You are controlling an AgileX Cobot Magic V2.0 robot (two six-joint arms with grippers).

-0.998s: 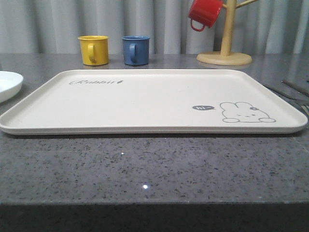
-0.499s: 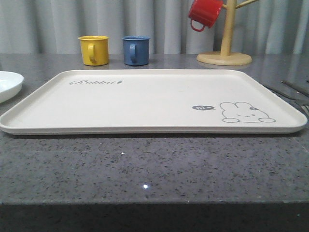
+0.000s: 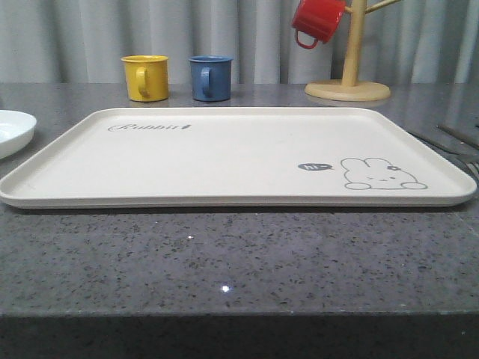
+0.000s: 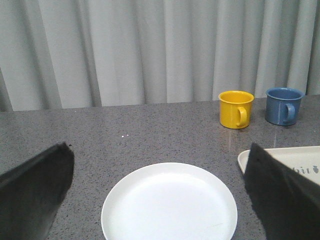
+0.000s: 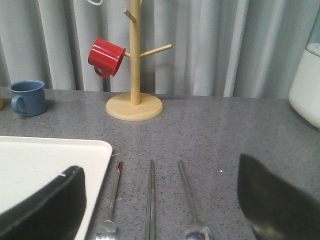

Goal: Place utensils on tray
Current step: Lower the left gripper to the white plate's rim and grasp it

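Observation:
The cream tray (image 3: 224,157) with its rabbit drawing lies in the middle of the grey counter. The utensils rest on the counter just past the tray's right edge (image 5: 50,155): a fork (image 5: 114,192) nearest the tray, the chopsticks (image 5: 150,197) beside it, and a spoon (image 5: 187,197) on the far side. In the front view they show as thin silver lines (image 3: 453,146). My right gripper (image 5: 159,170) hangs open above the utensils, touching none. My left gripper (image 4: 157,147) hangs open over a round white plate (image 4: 169,205), holding nothing.
A yellow mug (image 3: 145,77) and a blue mug (image 3: 210,77) stand behind the tray. A wooden mug tree (image 3: 349,75) with a red mug (image 3: 317,20) stands at the back right. The white plate (image 3: 13,131) lies left of the tray. A white vessel (image 5: 307,85) sits far right.

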